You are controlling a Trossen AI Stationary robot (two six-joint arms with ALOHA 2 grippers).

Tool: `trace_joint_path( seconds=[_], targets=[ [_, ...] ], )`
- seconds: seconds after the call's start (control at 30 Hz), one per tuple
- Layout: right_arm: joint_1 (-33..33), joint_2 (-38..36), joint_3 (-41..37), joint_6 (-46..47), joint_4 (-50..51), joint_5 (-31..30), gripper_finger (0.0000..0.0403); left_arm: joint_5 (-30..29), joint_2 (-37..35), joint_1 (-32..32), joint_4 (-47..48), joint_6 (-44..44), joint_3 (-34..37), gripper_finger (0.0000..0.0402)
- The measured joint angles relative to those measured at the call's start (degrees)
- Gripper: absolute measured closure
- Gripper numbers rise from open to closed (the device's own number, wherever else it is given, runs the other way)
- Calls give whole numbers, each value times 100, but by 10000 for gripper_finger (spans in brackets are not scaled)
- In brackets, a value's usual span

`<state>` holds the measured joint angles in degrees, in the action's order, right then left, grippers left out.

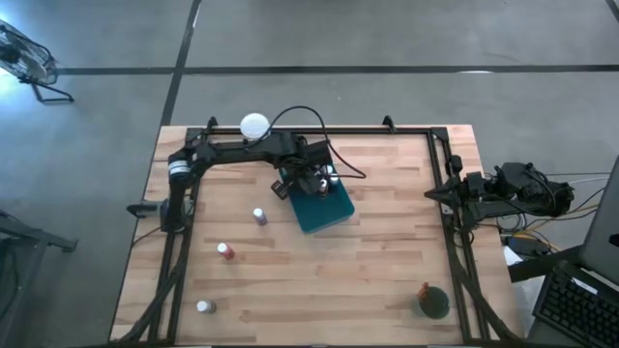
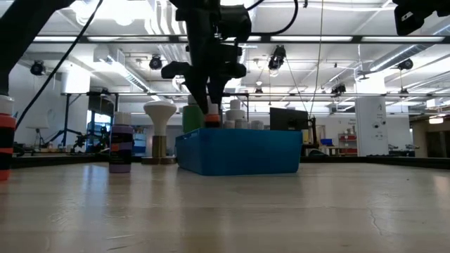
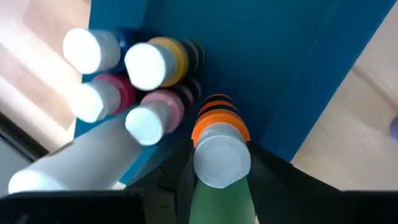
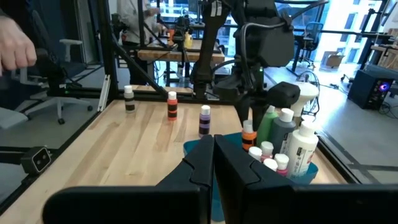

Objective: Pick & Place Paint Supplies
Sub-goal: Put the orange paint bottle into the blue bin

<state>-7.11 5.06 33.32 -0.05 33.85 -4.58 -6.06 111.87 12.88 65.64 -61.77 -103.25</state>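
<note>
My left gripper [image 1: 311, 182] hangs over the teal tray [image 1: 324, 215] at the table's far middle, shut on an orange, black-striped bottle with a white cap [image 3: 219, 155]. Several white-capped bottles (yellow [image 3: 155, 62], pink [image 3: 155, 115], a large white one [image 3: 81, 158]) stand in the tray's corner. A purple bottle [image 1: 259, 216], a red one [image 1: 225, 251] and a dark one [image 1: 204, 306] stand on the table toward the left near side. A round dark green pot-like thing stands near the right front. My right gripper [image 4: 213, 155] waits shut at the table's right edge. My left gripper pinches the orange bottle at its top, by the white cap [image 3: 198, 169], between its two fingers [image 3: 264, 177]. The fingers come from above, pointing down. The bottle stands upright, and its lower part is behind the tray's wall [image 2: 239, 151]; whether it rests on the tray floor is hidden.
A white globe on a metal base [image 1: 254, 124] stands at the far edge behind the tray. A black frame rail [image 1: 174, 242] runs along the table's left and right sides. Bare wood lies between the tray and the near edge. A person's hand [image 4: 15, 46] shows beyond the table.
</note>
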Motion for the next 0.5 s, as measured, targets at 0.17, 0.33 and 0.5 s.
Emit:
trace_joint_path(
  seconds=[0.17, 0.33, 0.5],
  targets=[
    [2, 0, 0, 0, -2, -1, 394, 299, 4, 13, -58, -9, 38, 277],
    [2, 0, 0, 0, -2, 0, 394, 390, 19, 62, -70, -16, 57, 277],
    [0, 0, 0, 0, -1, 0, 394, 505, 22, 143, -130, -33, 256, 277]
  ],
)
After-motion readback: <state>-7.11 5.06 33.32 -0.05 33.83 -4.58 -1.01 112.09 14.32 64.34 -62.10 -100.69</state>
